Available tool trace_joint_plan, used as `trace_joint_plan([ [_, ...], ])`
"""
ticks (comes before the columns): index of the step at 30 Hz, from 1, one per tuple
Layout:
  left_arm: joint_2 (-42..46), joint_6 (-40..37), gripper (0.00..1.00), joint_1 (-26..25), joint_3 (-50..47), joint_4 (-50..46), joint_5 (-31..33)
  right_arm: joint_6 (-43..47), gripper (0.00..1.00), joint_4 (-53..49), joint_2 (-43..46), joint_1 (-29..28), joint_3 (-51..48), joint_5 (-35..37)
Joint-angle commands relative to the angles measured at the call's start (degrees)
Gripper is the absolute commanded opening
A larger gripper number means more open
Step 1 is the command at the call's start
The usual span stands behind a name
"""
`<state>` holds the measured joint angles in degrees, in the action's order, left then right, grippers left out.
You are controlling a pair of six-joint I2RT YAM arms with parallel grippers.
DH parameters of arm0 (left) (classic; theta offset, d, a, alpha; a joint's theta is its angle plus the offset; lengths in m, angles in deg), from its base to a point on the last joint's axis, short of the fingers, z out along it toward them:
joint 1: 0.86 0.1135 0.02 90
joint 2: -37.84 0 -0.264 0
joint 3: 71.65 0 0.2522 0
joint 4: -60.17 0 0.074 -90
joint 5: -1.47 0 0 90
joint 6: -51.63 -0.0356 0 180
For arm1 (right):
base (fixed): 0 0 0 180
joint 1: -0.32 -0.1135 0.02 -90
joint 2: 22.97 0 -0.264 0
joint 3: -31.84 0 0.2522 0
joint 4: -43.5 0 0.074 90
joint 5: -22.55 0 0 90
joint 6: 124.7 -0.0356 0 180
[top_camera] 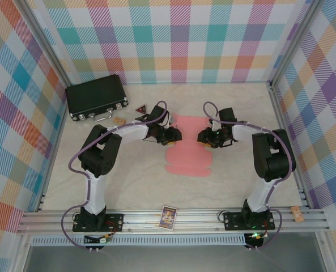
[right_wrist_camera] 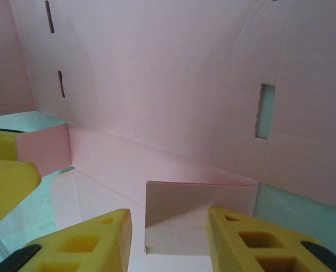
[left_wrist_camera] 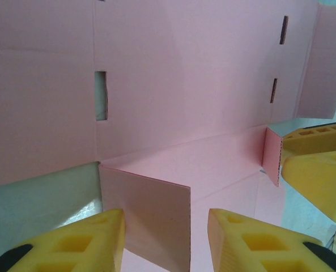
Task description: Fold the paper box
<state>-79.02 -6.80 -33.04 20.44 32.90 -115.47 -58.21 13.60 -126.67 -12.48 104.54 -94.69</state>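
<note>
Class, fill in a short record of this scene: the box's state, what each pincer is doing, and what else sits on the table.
Paper box: pink sheet lying mostly flat mid-table, two side flaps raised
Left pincer: open, a raised flap between its fingers
Right pincer: open, the opposite flap between its fingers
Other: black case at far left

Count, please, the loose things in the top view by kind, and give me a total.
Paper box: 1
Black case: 1
Triangle: 1
Card: 1
Tan pieces: 2
Total: 6
</note>
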Motion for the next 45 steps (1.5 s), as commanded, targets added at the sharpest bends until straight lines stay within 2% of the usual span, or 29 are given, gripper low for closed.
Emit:
trace_joint_plan([
  [1, 0.8, -2.0, 0.43, -0.8, 1.9, -1.6, 0.5, 1.0, 0.41, -1.9, 3.1, -0.4, 0.6, 3.0],
  [5, 3.4, -3.2, 0.46, -0.8, 1.8, -1.9, 3.0, 2.3, 0.44, -3.9, 6.3, -0.4, 0.6, 8.6],
  [11, 8.0, -5.9, 0.52, -0.8, 1.2, -7.3, 8.7, 6.3, 0.50, -7.7, 9.5, -0.3, 3.7, 14.8],
  [16, 13.2, -7.1, 0.54, -1.6, -0.6, -10.3, 14.6, 11.0, 0.53, -12.4, 7.4, 0.7, 11.2, 18.9],
  [19, 15.8, -6.6, 0.54, -3.0, -2.6, -10.8, 15.6, 13.4, 0.53, -14.9, 4.7, 1.8, 17.2, 19.4],
  [26, 16.1, -2.1, 0.39, -8.9, -7.6, -8.3, 13.6, 19.0, 0.55, -20.1, -6.0, 3.1, 33.3, 15.3],
  [32, 14.4, 2.4, 0.27, -12.3, -12.1, -2.9, 13.2, 22.0, 0.54, -22.0, -14.4, 3.1, 42.5, 13.1],
  [38, 11.1, 3.5, 0.13, -13.0, -14.7, 0.6, 12.0, 24.2, 0.53, -22.9, -19.1, 3.1, 46.9, 10.7],
  [45, 11.4, 1.2, 0.10, -13.0, -16.4, -5.2, 15.4, 30.2, 0.56, -22.2, -20.0, 3.0, 46.2, 8.9],
])
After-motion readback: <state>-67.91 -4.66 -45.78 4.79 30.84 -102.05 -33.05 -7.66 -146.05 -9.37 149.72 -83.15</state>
